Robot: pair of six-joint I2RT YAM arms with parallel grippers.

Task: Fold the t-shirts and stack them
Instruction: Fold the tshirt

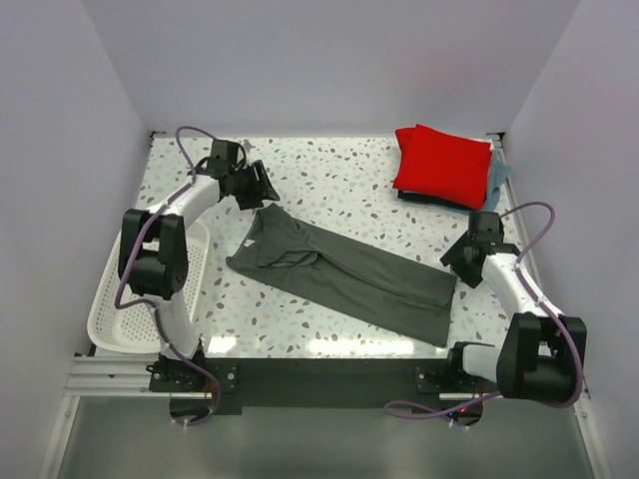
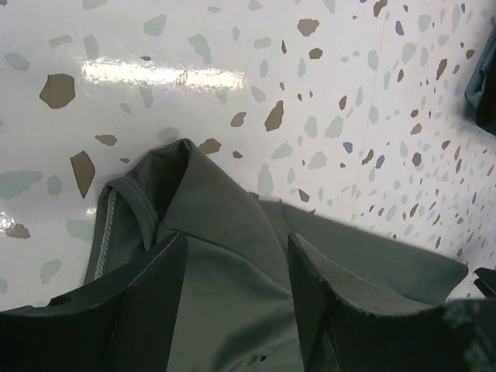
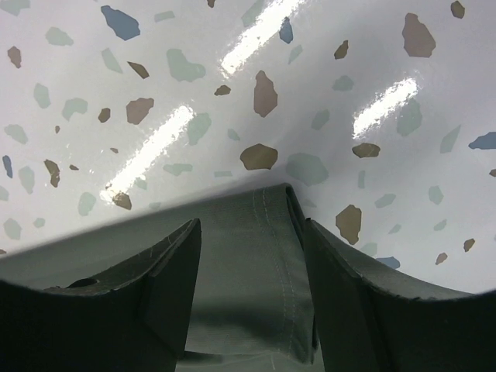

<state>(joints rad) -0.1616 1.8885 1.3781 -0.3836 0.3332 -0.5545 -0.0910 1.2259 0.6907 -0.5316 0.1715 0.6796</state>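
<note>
The dark grey t-shirt lies folded into a long strip, diagonally across the table middle. My left gripper is open at its far-left end; in the left wrist view the fingers straddle the grey cloth near a folded corner. My right gripper is open at the strip's right corner; in the right wrist view the fingers straddle the stitched hem. The red t-shirt lies folded at the back right, on the light blue-grey one.
A white slotted basket stands at the table's left edge beside the left arm. The speckled table ends at walls on the back and sides. The edge of the stack shows in the left wrist view.
</note>
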